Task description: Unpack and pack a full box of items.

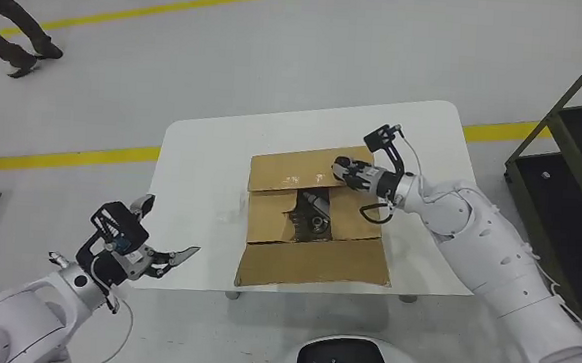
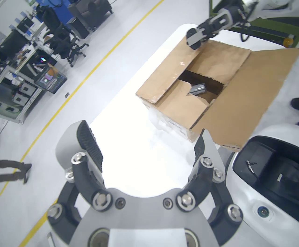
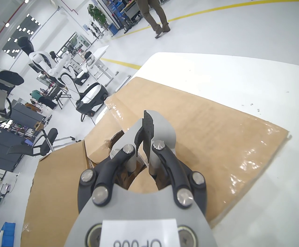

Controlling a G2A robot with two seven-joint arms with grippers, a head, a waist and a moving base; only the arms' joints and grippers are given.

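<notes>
Counter (image 1: 212,167): one, white. It carries one cardboard box (image 1: 311,265) near its middle.

Box: four top flaps counted. The far flap (image 1: 292,172) and the near flap (image 1: 316,263) are the long pair. The near flap sticks out over the counter's front edge. The two short flaps lie inward, leaving a dark gap (image 1: 312,215) at the centre.

Contents: one grey item (image 2: 197,88) shows through the gap in the left wrist view. Other dark shapes sit beside it in the top view, but their number cannot be told.

Left hand (image 1: 171,229): fingers spread wide, nothing between them. It hangs off the counter's near-left corner, well apart from the box. In its own wrist view (image 2: 143,131), two ribbed pads (image 2: 90,142) face each other across the open span.

Right hand (image 1: 344,171): fingers pressed together at the tips, as seen in its own wrist view (image 3: 143,124). It is over the right end of the far flap, just beside the centre gap. The left wrist view also places it (image 2: 193,38) at that flap's far end. Whether the fingertips touch the cardboard cannot be told.
</notes>
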